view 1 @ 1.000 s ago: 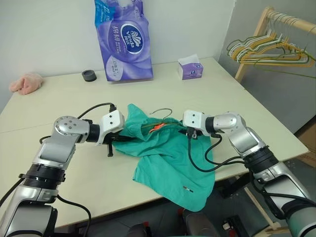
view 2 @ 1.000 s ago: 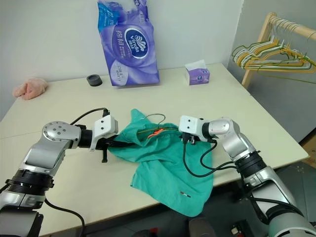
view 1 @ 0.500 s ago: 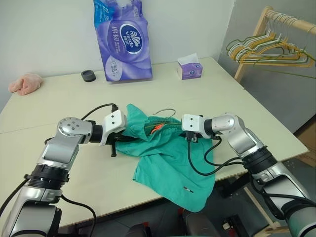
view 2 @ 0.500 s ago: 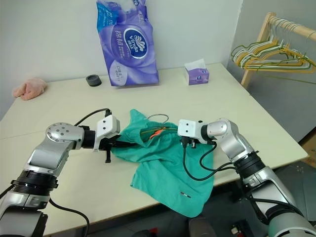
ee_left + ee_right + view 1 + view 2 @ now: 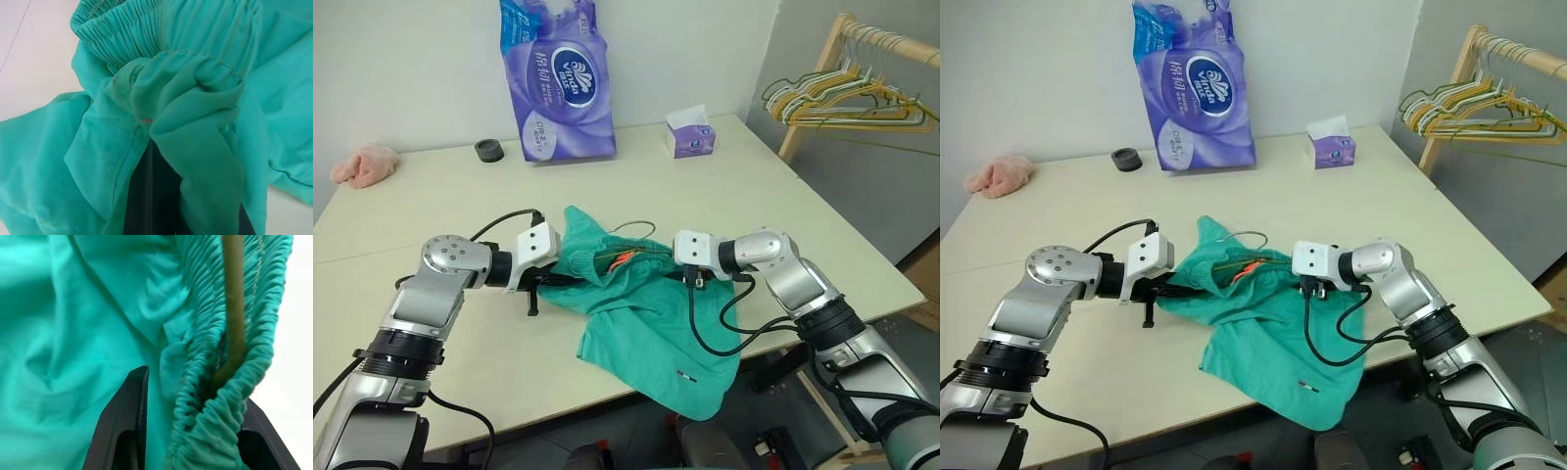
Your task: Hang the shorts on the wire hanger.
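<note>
teal shorts over wire hanger

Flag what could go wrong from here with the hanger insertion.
1. The shorts hang a little past the table front edge; if either grip lets go, they may slide out of place.
2. The wire hanger sits against the gathered waistband by the right gripper; it could snag the elastic rather than pass through.
3. The left gripper pinches a bunched fold, which may slip under pull.
</note>
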Tool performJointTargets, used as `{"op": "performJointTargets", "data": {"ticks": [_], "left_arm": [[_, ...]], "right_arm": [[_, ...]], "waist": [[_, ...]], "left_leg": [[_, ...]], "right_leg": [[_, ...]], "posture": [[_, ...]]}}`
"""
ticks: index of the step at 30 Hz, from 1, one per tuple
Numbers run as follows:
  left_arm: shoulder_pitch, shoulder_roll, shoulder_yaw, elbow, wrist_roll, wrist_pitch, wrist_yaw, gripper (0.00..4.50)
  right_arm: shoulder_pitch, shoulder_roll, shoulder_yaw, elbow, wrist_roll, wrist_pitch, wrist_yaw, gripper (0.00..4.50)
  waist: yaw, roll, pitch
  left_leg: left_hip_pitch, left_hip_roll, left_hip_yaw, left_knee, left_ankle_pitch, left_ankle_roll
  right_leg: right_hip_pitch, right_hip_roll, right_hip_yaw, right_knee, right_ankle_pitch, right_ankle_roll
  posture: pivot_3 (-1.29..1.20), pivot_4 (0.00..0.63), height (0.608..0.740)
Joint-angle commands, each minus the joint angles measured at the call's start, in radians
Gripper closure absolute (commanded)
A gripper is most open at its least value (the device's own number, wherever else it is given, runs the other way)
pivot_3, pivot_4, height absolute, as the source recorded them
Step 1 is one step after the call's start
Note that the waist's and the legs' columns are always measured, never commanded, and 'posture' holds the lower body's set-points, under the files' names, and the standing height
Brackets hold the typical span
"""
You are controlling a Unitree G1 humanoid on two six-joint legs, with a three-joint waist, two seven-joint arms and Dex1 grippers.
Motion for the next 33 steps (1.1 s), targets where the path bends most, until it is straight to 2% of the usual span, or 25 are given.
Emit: {"op": "performJointTargets", "data": {"ticks": [1,2,9,15,20,24,33], "left_arm": [[-0.012,0.018,0.030,-0.029,-0.011,-0.011,0.007,4.50],[-0.012,0.018,0.031,-0.030,-0.010,-0.011,0.008,4.50],[-0.019,0.017,0.026,-0.032,-0.010,-0.008,0.015,4.50],[-0.012,0.020,0.027,-0.029,-0.009,-0.015,0.015,4.50],[-0.010,0.019,0.026,-0.029,-0.008,-0.016,0.015,4.50],[-0.010,0.021,0.024,-0.027,-0.007,-0.018,0.011,4.50],[-0.002,0.027,0.029,-0.018,-0.010,-0.024,0.007,4.50]], "right_arm": [[-0.006,-0.036,-0.043,-0.066,0.043,0.030,0.039,2.45],[-0.007,-0.046,-0.042,-0.071,0.044,0.040,0.044,2.27],[-0.013,-0.071,-0.034,-0.081,0.015,0.063,0.019,0.04],[-0.010,-0.077,-0.025,-0.029,-0.016,0.058,-0.017,0.04],[-0.024,-0.037,-0.014,0.035,-0.028,0.046,-0.044,0.04],[-0.046,0.023,-0.021,0.101,-0.011,0.062,-0.065,0.99],[-0.042,0.024,-0.034,0.091,-0.003,0.070,-0.055,4.06]], "waist": [[0.000,0.000,0.000],[0.000,0.000,0.000],[-0.001,0.000,-0.001],[0.000,0.000,-0.001],[-0.003,0.000,-0.001],[-0.004,0.000,-0.001],[-0.002,0.000,-0.001]], "left_leg": [[0.000,0.000,0.000,0.000,0.000,0.000],[0.000,0.000,0.000,0.000,0.000,0.000],[0.000,0.000,0.000,0.000,0.000,0.000],[0.000,0.000,0.000,0.000,0.000,0.000],[0.000,0.000,0.000,0.000,0.000,0.000],[0.000,0.000,0.000,0.000,0.000,0.000],[0.000,0.000,0.000,0.000,0.000,0.000]], "right_leg": [[0.000,0.000,0.000,0.000,0.000,0.000],[0.000,0.000,0.000,0.000,0.000,0.000],[0.000,0.000,0.000,0.000,0.000,0.000],[0.000,0.000,0.000,0.000,0.000,0.000],[0.000,0.000,0.000,0.000,0.000,0.000],[0.000,0.000,0.000,0.000,0.000,0.000],[0.000,0.000,0.000,0.000,0.000,0.000]], "posture": [[-0.20,0.036,0.740],[-0.20,0.036,0.740],[-0.21,0.035,0.740],[-0.21,0.035,0.740],[-0.21,0.035,0.740],[-0.21,0.035,0.740],[-0.20,0.037,0.740]]}}
